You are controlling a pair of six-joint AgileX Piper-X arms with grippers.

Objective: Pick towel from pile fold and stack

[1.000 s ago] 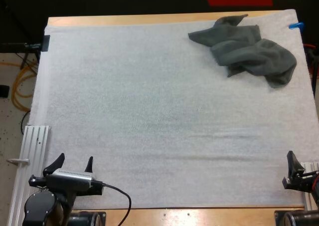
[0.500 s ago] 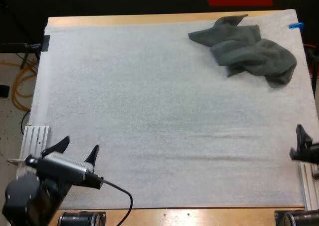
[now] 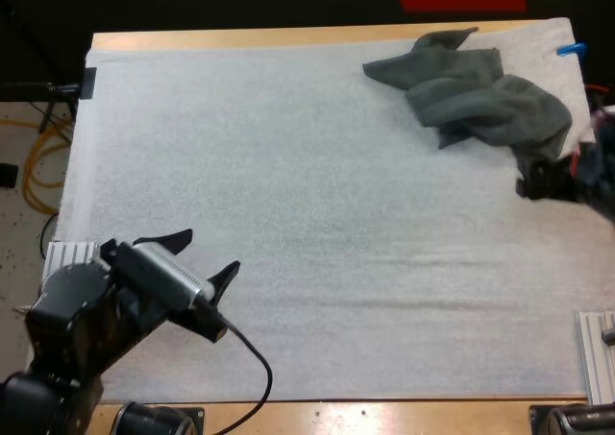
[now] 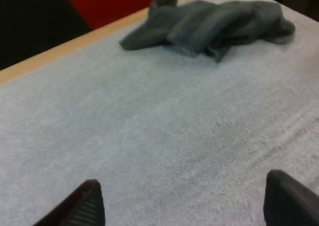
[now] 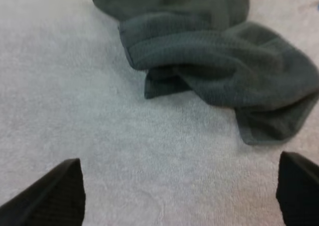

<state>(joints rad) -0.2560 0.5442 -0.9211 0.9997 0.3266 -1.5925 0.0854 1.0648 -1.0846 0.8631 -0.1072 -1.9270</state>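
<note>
A crumpled dark grey-green towel [image 3: 471, 94] lies at the far right of the white mat [image 3: 288, 166]. My right gripper [image 3: 540, 181] hovers just in front of the towel's near right end, by the mat's right edge. In the right wrist view its fingers [image 5: 55, 196] stand wide apart with bare mat between them, and the towel [image 5: 219, 61] lies a short way ahead. My left gripper [image 3: 207, 251] is open over the near left of the mat, far from the towel. From the left wrist, the towel [image 4: 209, 24] lies well beyond the spread fingers [image 4: 84, 206].
An aluminium rail [image 3: 67, 254] runs along the mat's near left side, and another rail [image 3: 596, 353] sits at the near right. The wooden table edge [image 3: 240, 39] borders the far side. Bare mat stretches between the two grippers.
My right gripper has travelled from the near right corner up to the towel's near end. My left gripper has moved forward and rightward onto the mat. The towel has not moved.
</note>
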